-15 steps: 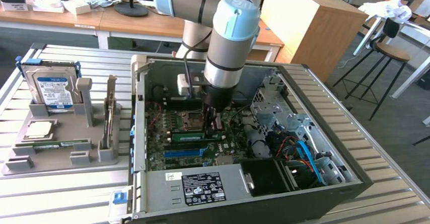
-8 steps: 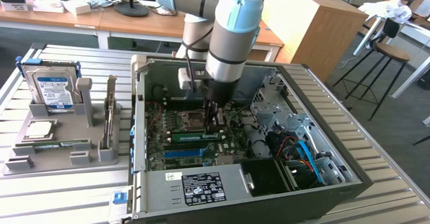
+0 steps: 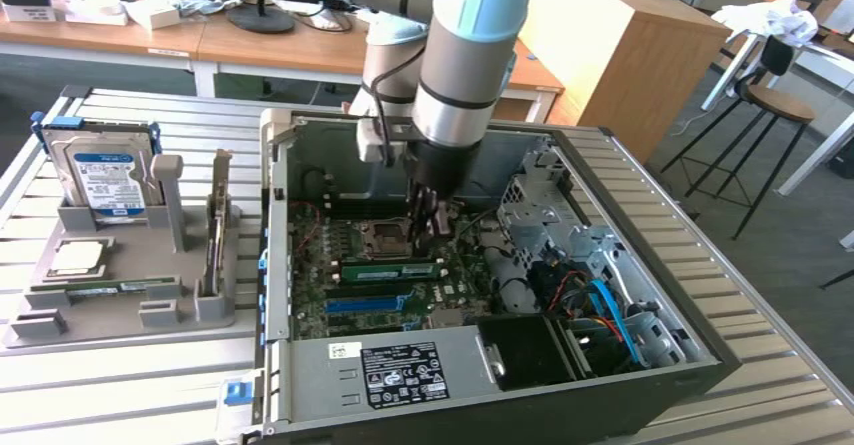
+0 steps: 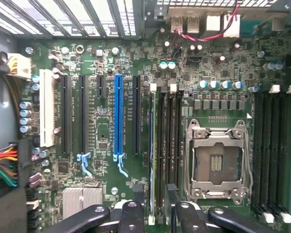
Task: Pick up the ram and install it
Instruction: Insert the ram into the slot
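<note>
Silver and pale blue, the arm [image 3: 461, 55] stood almost vertical over the open computer case [image 3: 276, 215], its wrist sunk below the case rim and the end effector [image 3: 434, 230] pointing straight down at the motherboard [image 3: 314, 265]. From my remote seat, the wrist view showed the end effector [image 4: 154, 190] with its 2 dark fingers [image 4: 138, 194] parted by a narrow gap and gripping nothing.

I saw the ram [image 3: 391, 268] down at slot level, standing on its long edge with the labelled face toward the exterior camera. Its long axis ran across the exterior view from left to right, parallel to the blue slot [image 3: 374, 303] and between that slot and the CPU socket [image 3: 384, 233]. The end effector hung above the end of the stick nearer the exterior view's right. In the wrist view the ram [image 4: 151, 155] was edge-on, a thin pale line in the bank of black memory slots between the blue slot [image 4: 118, 116] and the CPU socket [image 4: 217, 162], 1 end passing between the fingers.

Besides the motherboard, the case held a labelled power supply [image 3: 400, 370] and blue cables [image 3: 601, 300]. On the slatted worktop [image 3: 134, 395] beside it sat a grey holder [image 3: 120, 315] carrying an upright hard drive [image 3: 107, 180], a card on edge [image 3: 218, 235] and a processor chip [image 3: 78, 257].
</note>
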{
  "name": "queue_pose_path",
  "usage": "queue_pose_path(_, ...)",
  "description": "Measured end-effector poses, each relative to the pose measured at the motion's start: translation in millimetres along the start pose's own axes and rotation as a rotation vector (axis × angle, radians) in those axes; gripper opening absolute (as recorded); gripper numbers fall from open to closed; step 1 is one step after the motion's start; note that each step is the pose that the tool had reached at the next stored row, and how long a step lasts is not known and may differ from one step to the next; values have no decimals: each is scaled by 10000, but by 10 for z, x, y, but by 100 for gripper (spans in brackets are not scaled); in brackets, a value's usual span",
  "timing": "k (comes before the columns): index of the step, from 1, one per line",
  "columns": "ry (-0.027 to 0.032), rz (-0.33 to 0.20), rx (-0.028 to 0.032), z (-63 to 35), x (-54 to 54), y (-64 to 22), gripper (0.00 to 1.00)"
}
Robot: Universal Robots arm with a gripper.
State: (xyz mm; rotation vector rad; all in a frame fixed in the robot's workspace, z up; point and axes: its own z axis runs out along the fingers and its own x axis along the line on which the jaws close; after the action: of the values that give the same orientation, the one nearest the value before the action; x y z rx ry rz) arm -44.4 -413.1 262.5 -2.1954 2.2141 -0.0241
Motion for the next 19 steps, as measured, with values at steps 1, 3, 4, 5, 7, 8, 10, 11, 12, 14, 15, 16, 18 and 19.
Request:
queue_pose_path(1, 1, 0, 0, -25, 0, -1, 31)
queue_pose_path(3, 1, 0, 0, -71, 0, -3, 31)
queue_pose_path(4, 1, 0, 0, -93, 0, -3, 31)
queue_pose_path(5, 1, 0, 0, -116, -1, -4, 31)
queue_pose_path(7, 1, 0, 0, -163, -1, -6, 31)
queue_pose_path(8, 1, 0, 0, -186, -1, -7, 31)
queue_pose_path(10, 1, 1, 0, -232, -1, -9, 31)
queue_pose_path(11, 1, 1, 0, -255, -1, -10, 31)
queue_pose_path(12, 1, 1, -1, -279, -2, -11, 31)
queue_pose_path(14, 1, 1, -1, -347, -2, -14, 31)
queue_pose_path(15, 0, 2, -2, -365, -2, -15, 31)
queue_pose_path(16, 0, 2, -2, -384, -2, -16, 31)
queue_pose_path(18, 1, 2, -3, -419, -2, -18, 31)
queue_pose_path(19, 1, 2, -4, -435, -2, -19, 31)
